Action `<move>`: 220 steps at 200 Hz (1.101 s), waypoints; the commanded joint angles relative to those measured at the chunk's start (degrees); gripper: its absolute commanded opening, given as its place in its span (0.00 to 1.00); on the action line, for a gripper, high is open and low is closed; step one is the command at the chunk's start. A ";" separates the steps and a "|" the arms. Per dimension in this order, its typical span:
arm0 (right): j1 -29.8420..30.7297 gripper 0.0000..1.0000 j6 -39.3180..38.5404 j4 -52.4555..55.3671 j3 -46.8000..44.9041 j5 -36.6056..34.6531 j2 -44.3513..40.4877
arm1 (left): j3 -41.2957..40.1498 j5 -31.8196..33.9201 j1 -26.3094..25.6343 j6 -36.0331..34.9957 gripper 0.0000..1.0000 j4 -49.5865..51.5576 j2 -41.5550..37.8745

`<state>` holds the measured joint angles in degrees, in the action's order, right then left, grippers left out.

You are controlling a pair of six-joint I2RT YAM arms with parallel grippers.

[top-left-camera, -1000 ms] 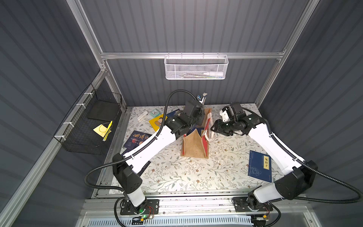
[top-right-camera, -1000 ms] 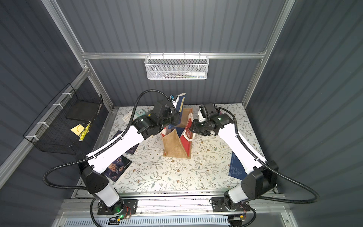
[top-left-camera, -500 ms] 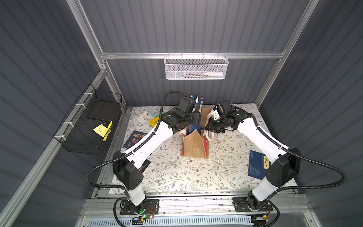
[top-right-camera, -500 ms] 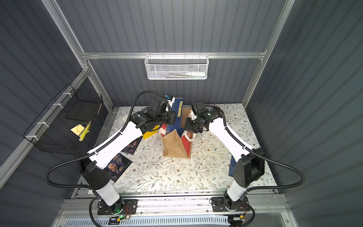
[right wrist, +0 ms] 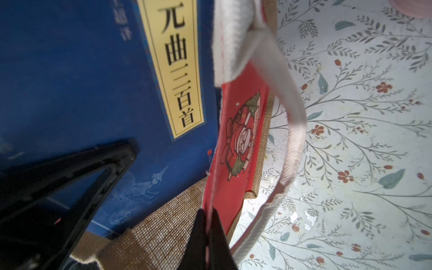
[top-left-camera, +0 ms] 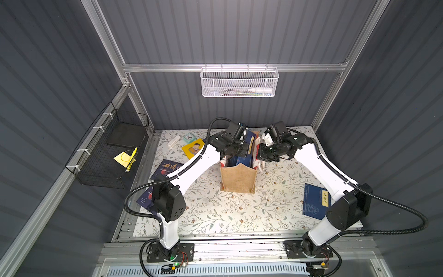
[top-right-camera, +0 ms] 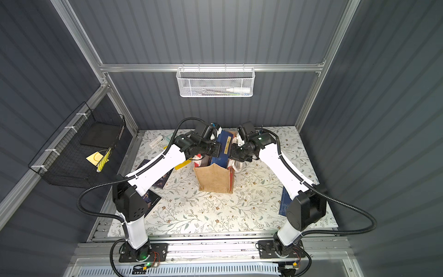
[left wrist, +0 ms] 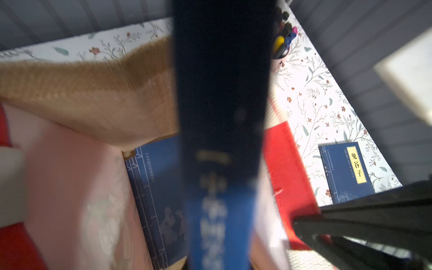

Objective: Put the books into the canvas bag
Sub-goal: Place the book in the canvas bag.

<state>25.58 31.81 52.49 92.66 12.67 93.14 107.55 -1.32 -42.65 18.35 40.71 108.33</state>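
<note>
The left gripper (top-left-camera: 241,150) is clamped on the held book (top-left-camera: 249,144), upright with its lower end inside the bag (top-left-camera: 237,178). The right gripper (right wrist: 208,218) is pinched on the bag's red side rim, seemingly to keep the mouth wide. At least one packed book (left wrist: 159,187) lies inside; a blue book (top-left-camera: 316,201), a yellow book (top-left-camera: 193,148) and two navy books (top-left-camera: 166,169) wait on the table, so I'd say under half done

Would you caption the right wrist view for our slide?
Right end effector pinches the canvas bag rim beside a blue book.
</note>
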 commanded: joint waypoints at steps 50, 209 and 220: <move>-0.49 0.00 -1.53 0.60 -1.51 1.12 -2.24 | 2.16 -5.92 0.67 5.71 0.00 5.83 6.29; -0.62 0.00 -2.96 1.04 -2.51 0.54 -2.96 | -1.77 1.56 3.61 5.90 0.55 6.04 8.32; -0.67 0.00 -3.04 1.11 -2.40 0.52 -2.94 | -0.62 2.97 3.57 5.18 0.58 7.06 7.22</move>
<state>25.15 29.76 52.27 90.39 13.52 91.44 103.88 -3.11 -38.96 26.13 43.77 119.85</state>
